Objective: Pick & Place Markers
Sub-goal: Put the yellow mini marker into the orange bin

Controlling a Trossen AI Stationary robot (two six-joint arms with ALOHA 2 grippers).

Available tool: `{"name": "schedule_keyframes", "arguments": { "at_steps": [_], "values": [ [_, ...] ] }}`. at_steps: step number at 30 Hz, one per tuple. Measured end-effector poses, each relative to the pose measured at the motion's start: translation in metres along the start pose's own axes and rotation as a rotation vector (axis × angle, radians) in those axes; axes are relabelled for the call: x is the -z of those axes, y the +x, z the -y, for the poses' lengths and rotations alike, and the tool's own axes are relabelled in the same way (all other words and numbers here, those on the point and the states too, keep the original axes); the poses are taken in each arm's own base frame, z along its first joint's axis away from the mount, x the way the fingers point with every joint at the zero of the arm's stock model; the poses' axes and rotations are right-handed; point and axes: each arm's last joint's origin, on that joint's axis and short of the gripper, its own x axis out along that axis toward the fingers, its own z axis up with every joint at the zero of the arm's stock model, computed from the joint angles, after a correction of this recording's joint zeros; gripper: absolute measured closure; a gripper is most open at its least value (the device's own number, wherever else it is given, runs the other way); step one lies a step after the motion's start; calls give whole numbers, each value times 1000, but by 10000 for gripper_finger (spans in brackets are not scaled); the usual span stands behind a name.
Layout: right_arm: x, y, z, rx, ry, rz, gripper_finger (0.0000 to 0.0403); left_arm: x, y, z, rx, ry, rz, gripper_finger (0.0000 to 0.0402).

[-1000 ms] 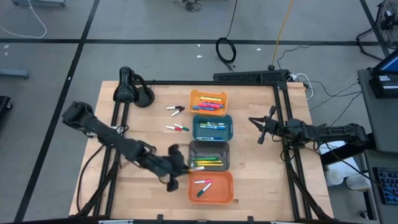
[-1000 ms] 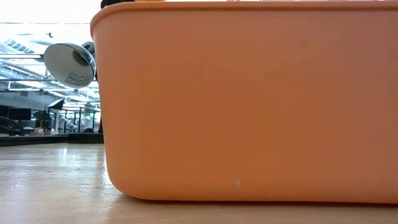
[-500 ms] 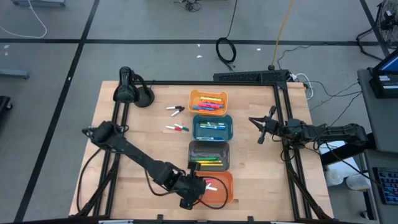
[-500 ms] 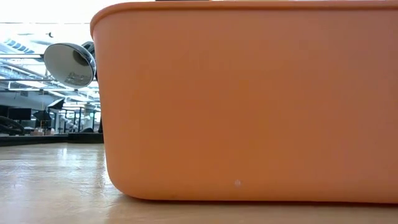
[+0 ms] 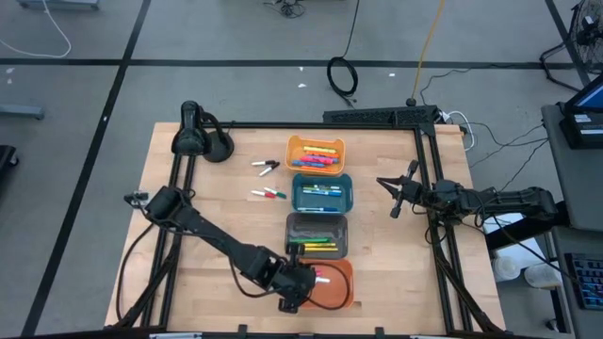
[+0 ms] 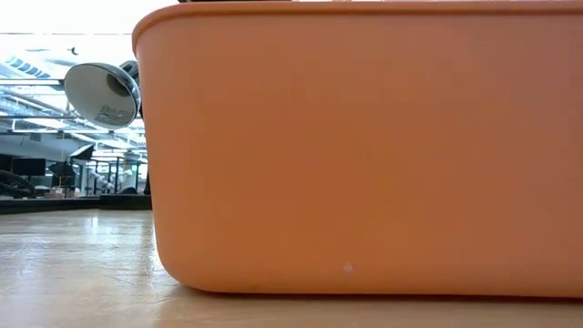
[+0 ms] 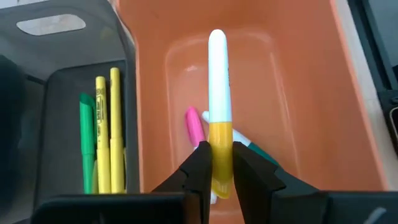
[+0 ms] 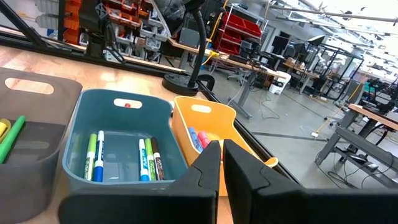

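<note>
My left gripper (image 5: 298, 288) (image 7: 217, 163) hangs over the left part of the orange bin (image 5: 337, 294) at the table's near edge, shut on a white and yellow marker (image 7: 217, 93). A pink marker (image 7: 194, 125) and a green one (image 7: 263, 153) lie on that bin's floor. Yellow and green markers (image 7: 99, 137) lie in the grey bin (image 5: 317, 226). Two small groups of loose markers (image 5: 266, 168) (image 5: 270, 193) lie flat on the wood left of the bins. My right gripper (image 5: 388, 193) (image 8: 222, 163) waits near the right edge, shut and holding nothing. My left gripper pinches the marker between its two fingers at the yellow end (image 7: 219, 140). The marker runs along the fingers, its white body (image 7: 217, 68) sticking out ahead of them over the orange bin's floor. Whether the marker touches the bin, I cannot tell.
Four bins stand in a row down the table's middle: light orange (image 5: 316, 143), teal (image 5: 322, 179), grey, orange. A black desk lamp (image 5: 193, 137) stands at the far left corner. The orange bin's wall (image 6: 364, 146) fills the low view. Bare wood lies left and right of the bins.
My left gripper has swung from beside the grey bin's left side toward the near edge and to the right, ending over the orange bin. Most of that travel came in the first half second, then only a small shift right.
</note>
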Motion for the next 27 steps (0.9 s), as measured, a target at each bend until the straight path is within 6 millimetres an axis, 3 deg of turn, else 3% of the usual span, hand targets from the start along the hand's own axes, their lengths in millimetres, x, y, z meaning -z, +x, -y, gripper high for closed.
{"name": "schedule_keyframes", "arguments": {
  "at_steps": [9, 17, 27],
  "values": [
    [0, 0, 0, 0, 0, 0, 392, 0, 0, 1, 5, -18, 2, 360],
    [0, 0, 0, 0, 0, 0, 392, 0, 0, 0, 5, -22, 2, 329],
    [0, 0, 0, 0, 0, 0, 392, 0, 0, 0, 5, -25, 2, 353]
  ]
}}
